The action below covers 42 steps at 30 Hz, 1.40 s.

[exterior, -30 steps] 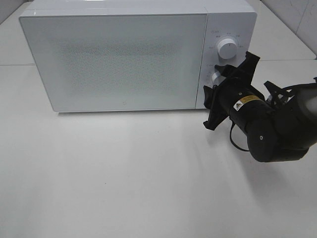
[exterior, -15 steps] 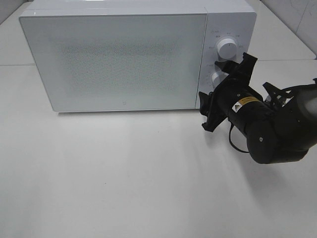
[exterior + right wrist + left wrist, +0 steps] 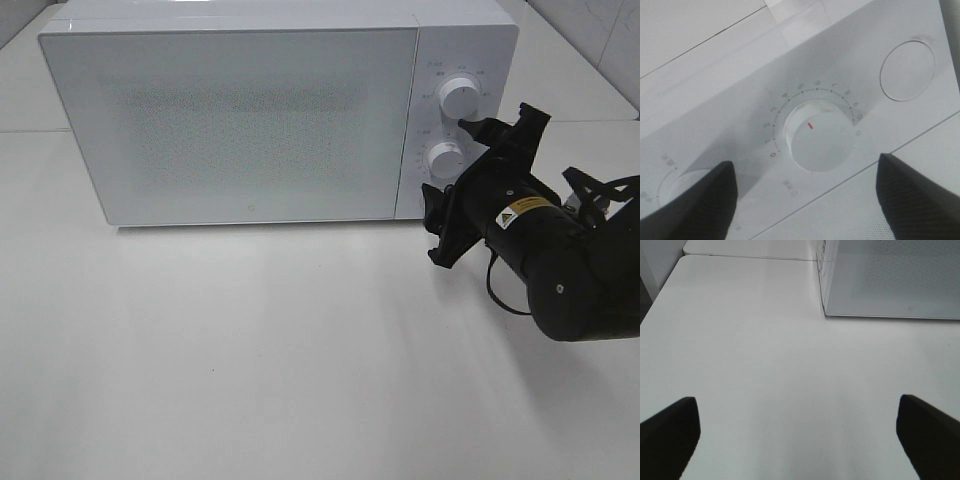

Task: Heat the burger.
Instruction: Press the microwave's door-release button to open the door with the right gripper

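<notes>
Left gripper [image 3: 796, 402] jaws stand wide apart over the white table [image 3: 750, 340]; microwave [image 3: 890, 280] front corner lies beyond.

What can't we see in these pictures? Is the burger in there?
- Burger: in no view; the microwave has a shut, frosted door hiding the inside.
- Left pincer: only fingertips show, cut by the left wrist view's edge; outside the high view.
- Top knob: markings too small to read in the high view; half hidden behind the right pincer in the right wrist view.

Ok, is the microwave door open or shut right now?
Shut. The door sits flush with the control panel, and no gap shows along its edge.
</notes>
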### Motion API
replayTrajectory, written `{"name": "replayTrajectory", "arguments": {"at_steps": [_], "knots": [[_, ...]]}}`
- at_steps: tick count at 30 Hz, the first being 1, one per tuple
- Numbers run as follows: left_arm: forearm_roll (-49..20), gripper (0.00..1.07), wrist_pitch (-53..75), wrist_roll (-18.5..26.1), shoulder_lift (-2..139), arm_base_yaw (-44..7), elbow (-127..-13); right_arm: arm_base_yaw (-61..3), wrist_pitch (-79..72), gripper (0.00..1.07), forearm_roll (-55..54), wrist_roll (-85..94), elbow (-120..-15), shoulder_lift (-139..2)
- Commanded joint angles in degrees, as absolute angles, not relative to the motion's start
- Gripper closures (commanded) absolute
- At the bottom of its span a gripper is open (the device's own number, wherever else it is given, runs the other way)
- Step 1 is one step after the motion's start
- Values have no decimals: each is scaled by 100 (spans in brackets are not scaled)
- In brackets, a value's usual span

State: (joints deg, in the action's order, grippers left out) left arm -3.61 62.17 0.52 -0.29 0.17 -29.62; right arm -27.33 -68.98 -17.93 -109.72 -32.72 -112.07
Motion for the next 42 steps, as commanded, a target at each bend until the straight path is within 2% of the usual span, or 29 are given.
{"name": "replayTrajectory", "arguments": {"at_steps": [1,15,23,25,27,28,29,31,34,36,38,39,42], "knots": [[-332,6,6136,40,-115,-17,-2962,-2739,-7712,31,-1799,-10932,-3019,-10921],[-332,6,6136,40,-115,-17,-2962,-3512,-7712,31,-2343,-9866,-2068,-9947],[-332,6,6136,40,-115,-17,-2962,-3919,-7712,31,-2481,-7059,-1501,-9104],[-332,6,6136,40,-115,-17,-2962,-3919,-7683,31,-2303,-4922,-1329,-8411],[-332,6,6136,40,-115,-17,-2962,-3919,-7638,31,-2269,-4452,-1295,-8205],[-332,6,6136,40,-115,-17,-2962,-3919,-7294,31,-2194,-3363,-1278,-7838],[-332,6,6136,40,-115,-17,-2962,-3919,-7294,31,-2194,-3363,-1278,-7838],[-332,6,6136,40,-115,-17,-2962,-3919,-6434,31,-2183,-2011,-1278,-7248],[-332,6,6136,40,-115,-17,-2962,-3919,-6068,31,-2200,-1725,-1283,-7110],[-332,6,6136,40,-115,-17,-2962,-3913,-4807,31,-2384,-825,-1312,-6595],[-332,6,6136,40,-115,-17,-2962,-3913,-4532,31,-2406,-676,-1346,-6492],[-332,6,6136,40,-115,-17,-2962,-3913,-3770,31,-2492,-275,-1473,-6331],[-332,6,6136,40,-115,-17,-2962,-3908,-3409,31,-2504,-40,-1564,-6257]]}}
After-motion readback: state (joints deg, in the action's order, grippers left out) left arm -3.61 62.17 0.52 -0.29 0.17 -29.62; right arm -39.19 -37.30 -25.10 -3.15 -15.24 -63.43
